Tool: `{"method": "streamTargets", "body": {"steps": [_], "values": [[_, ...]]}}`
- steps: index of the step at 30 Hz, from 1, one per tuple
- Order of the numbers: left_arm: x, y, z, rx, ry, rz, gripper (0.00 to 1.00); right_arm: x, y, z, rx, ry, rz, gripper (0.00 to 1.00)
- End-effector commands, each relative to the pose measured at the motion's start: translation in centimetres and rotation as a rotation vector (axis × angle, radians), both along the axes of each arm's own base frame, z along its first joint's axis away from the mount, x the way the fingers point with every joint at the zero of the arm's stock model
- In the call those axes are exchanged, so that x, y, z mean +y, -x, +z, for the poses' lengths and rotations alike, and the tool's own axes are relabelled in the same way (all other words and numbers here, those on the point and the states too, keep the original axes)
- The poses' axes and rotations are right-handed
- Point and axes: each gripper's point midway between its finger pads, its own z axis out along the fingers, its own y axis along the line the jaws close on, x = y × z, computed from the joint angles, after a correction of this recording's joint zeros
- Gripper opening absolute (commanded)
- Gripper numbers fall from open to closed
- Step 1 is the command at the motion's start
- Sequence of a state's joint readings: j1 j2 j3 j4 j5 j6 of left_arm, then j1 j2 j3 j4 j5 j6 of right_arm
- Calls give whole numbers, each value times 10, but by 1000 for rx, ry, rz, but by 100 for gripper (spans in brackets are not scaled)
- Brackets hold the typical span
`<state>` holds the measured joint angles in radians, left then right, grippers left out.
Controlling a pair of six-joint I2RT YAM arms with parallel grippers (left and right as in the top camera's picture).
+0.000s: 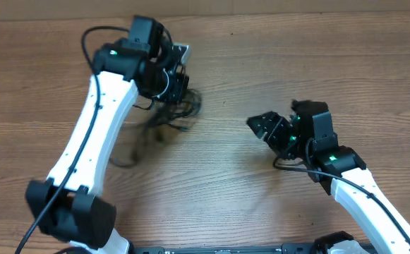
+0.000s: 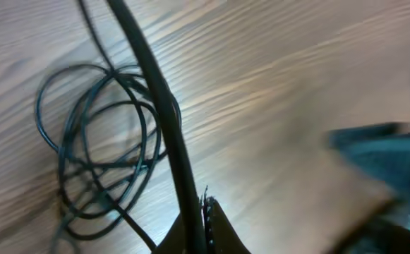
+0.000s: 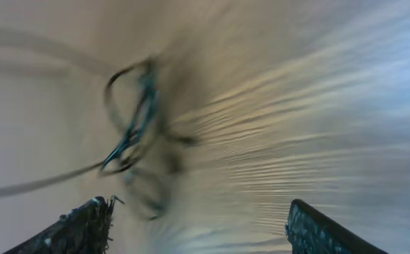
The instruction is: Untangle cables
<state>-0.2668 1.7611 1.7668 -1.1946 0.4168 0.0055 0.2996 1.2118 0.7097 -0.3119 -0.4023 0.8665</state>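
A tangle of dark cables (image 1: 164,120) hangs from my left gripper above the wooden table left of centre; its loops show in the left wrist view (image 2: 102,148) and blurred in the right wrist view (image 3: 137,134). My left gripper (image 1: 171,83) is over the tangle's far end, shut on a thick black cable (image 2: 164,120) that runs up between its fingers (image 2: 201,229). My right gripper (image 1: 269,128) is open and empty, to the right of the tangle and apart from it, its fingers wide in the right wrist view (image 3: 197,226).
A small white-edged object (image 1: 182,51) is up at the left gripper. The blurred right arm (image 2: 388,169) shows at the right of the left wrist view. Bare wood lies between the grippers.
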Motion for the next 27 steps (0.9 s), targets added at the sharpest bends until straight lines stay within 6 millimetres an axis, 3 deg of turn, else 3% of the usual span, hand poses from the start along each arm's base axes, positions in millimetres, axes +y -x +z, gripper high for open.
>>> {"method": "streamTargets", "body": {"steps": [1,7,10,21,24,27], "values": [[-34,22,54,-8,254,-100,4,34,18,18,-95,-44,200,80],[-38,37,81,-52,313,-131,4,56,15,35,-201,-57,244,81],[-39,47,97,-81,343,-149,4,56,8,34,-213,-29,193,80],[-43,85,168,-267,486,-255,4,56,-2,-36,-81,133,131,73],[-36,85,169,-306,435,-228,4,59,1,-36,-72,119,151,73],[-28,80,161,-309,373,-184,4,67,8,-22,-81,56,202,74]]}}
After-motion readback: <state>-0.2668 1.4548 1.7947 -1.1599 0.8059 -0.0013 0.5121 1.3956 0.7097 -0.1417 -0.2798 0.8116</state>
